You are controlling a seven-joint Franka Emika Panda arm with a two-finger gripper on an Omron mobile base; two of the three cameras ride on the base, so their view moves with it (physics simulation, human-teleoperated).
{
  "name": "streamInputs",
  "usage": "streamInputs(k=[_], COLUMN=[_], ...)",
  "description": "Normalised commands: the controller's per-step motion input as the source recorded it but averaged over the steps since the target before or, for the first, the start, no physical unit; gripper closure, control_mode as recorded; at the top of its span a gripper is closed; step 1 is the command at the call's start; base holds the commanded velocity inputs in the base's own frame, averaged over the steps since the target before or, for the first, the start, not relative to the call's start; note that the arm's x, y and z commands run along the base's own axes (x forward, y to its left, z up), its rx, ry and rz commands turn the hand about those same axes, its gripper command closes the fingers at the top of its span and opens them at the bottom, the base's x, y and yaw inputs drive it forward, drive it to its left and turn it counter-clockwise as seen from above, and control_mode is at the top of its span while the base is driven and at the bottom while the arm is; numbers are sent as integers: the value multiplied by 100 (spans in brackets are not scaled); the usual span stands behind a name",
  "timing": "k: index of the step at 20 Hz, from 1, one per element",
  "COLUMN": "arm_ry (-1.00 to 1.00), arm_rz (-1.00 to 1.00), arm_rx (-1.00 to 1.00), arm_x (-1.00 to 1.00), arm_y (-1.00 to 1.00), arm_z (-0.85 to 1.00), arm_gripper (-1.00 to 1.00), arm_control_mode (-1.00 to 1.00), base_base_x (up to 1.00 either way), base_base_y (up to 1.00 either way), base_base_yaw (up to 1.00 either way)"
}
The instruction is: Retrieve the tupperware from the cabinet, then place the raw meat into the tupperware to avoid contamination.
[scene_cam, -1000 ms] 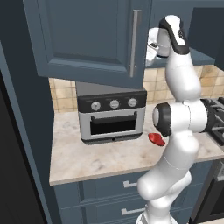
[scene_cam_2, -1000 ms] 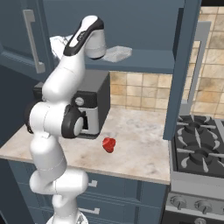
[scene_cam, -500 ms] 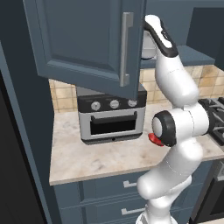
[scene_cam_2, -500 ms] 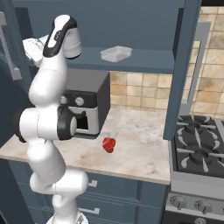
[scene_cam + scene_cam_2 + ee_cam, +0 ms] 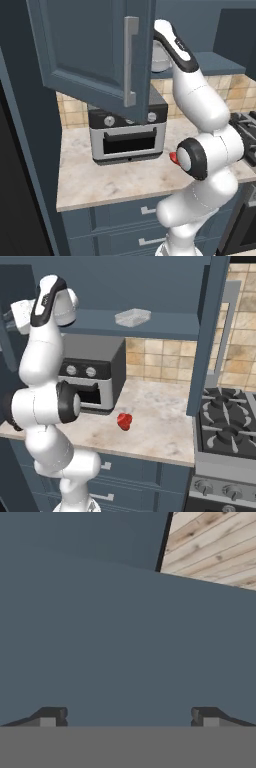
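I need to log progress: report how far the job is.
Done: the cabinet is open, exposing the tupperware on its shelf. In hand: nothing; the gripper is open beside the door. Left: fetch the tupperware and put the meat, now on the counter, inside.

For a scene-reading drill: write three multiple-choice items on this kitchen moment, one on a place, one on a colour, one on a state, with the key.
1. Where is the tupperware?
A. on the cabinet shelf
B. on the counter
C. on the stove

2. What colour is the raw meat?
A. green
B. red
C. white

3. How stands the gripper?
A. shut on the meat
B. shut on the tupperware
C. open, holding nothing

Key:
1 A, it sits on the shelf inside the open cabinet.
2 B, a red lump lies on the counter.
3 C, the hand view shows the fingertips apart with nothing between.
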Motion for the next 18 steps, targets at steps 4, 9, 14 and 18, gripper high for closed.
streamInputs(k=[4,9,14,18], arm_ry=[-1,-3,-3,-3], arm_rz=[-23,-28,-28,-28], arm_rx=[0,0,0,0], arm_x=[-13,-9,-7,-7], arm_y=[33,45,46,45], arm_z=[-9,-19,-19,-22], arm_gripper=[-100,-100,-100,-100], arm_control_mode=[-100,-100,-100,-100], base_base_x=[0,0,0,0], base_base_y=[0,0,0,0], base_base_yaw=[0,0,0,0])
